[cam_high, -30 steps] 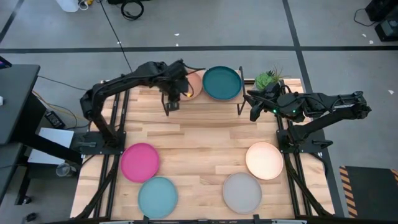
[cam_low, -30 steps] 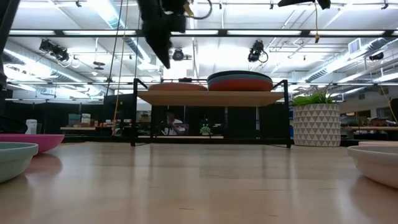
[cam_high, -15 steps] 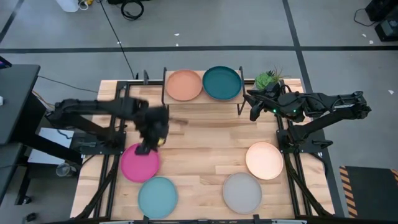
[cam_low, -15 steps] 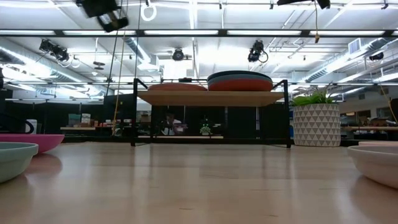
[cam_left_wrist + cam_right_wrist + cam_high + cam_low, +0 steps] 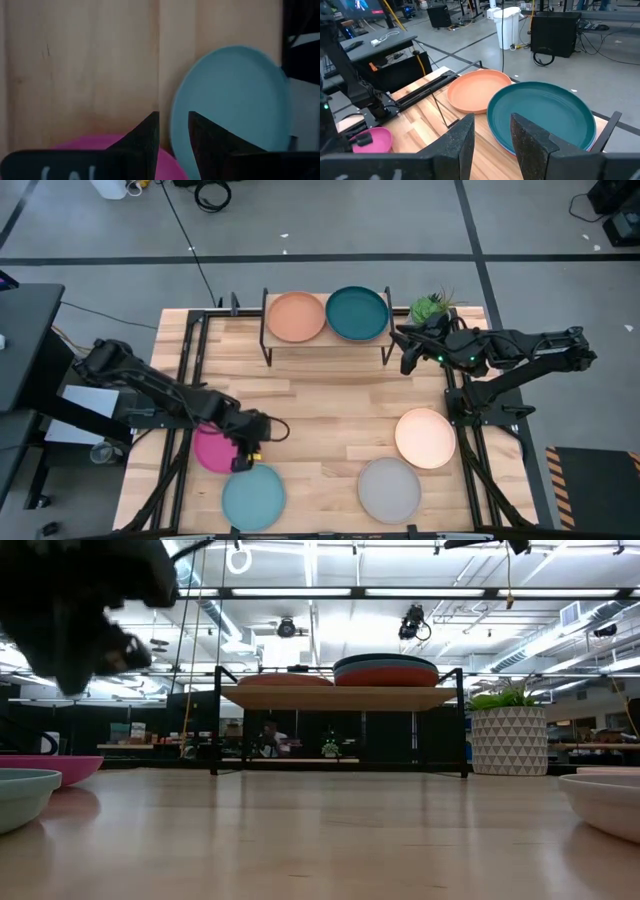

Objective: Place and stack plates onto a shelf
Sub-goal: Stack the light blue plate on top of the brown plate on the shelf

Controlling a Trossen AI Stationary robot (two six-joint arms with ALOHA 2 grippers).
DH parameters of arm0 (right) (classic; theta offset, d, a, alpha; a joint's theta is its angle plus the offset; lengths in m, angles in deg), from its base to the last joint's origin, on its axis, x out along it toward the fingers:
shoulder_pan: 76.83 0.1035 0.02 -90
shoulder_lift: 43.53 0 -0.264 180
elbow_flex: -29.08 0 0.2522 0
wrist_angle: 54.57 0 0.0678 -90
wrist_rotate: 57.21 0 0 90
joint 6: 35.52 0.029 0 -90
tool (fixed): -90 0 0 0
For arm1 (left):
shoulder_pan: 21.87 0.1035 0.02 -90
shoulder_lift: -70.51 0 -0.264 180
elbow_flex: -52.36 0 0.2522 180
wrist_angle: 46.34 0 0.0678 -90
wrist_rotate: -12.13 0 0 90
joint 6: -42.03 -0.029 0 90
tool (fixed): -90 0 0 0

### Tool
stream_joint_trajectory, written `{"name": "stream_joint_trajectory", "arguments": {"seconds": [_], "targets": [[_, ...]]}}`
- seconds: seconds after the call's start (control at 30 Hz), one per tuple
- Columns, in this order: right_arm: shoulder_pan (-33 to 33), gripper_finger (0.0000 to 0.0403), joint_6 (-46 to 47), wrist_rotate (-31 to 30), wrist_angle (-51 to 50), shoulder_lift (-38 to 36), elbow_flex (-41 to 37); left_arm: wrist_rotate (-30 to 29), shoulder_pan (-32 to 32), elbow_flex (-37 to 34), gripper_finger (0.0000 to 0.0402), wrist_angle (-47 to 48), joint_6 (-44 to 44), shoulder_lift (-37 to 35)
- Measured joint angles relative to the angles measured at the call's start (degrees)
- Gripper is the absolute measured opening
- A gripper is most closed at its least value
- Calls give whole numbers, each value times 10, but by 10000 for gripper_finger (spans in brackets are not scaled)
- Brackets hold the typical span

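Observation:
The shelf (image 5: 325, 338) stands at the table's far edge. On it lie a tan plate (image 5: 296, 316) and a dark teal plate (image 5: 357, 313); the teal one tops an orange-red plate (image 5: 385, 677). On the table lie the magenta plate (image 5: 205, 450), aqua plate (image 5: 253, 495), grey plate (image 5: 389, 488) and cream plate (image 5: 425, 437). No blue plate shows. My left gripper (image 5: 246, 452) hovers over the gap between the magenta plate (image 5: 100, 147) and the aqua plate (image 5: 235, 100), fingers slightly open. My right gripper (image 5: 408, 358) waits beside the shelf's right end, slightly open.
A potted plant (image 5: 430, 307) in a patterned white pot stands just right of the shelf, behind my right arm. Bare wooden tabletop (image 5: 330, 420) lies between the shelf and the four plates near the front edge.
My left gripper has swung away from the shelf's left end, moving toward the table's near left corner and coming down over the magenta plate's right rim. The tan plate, partly covered by the arm before, now lies uncovered on the shelf.

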Motion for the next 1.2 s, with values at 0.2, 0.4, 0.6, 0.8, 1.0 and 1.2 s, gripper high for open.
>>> {"name": "stream_joint_trajectory", "arguments": {"seconds": [0.2,0.4,0.6,0.8,1.0,1.2], "targets": [[0,132,1,3,6,11,0,-29,-36,-47,109,-138,4,45],[0,132,1,16,8,21,0,-48,-66,-50,109,-182,-10,101],[0,132,1,27,8,21,0,-55,-97,-48,101,-186,-14,143],[0,132,0,31,7,21,0,-69,-108,-49,16,-182,-4,138],[0,132,-1,31,7,21,0,-45,-78,-13,14,-135,-6,125],[0,132,-6,31,6,21,0,-40,21,84,14,-5,-90,75]]}}
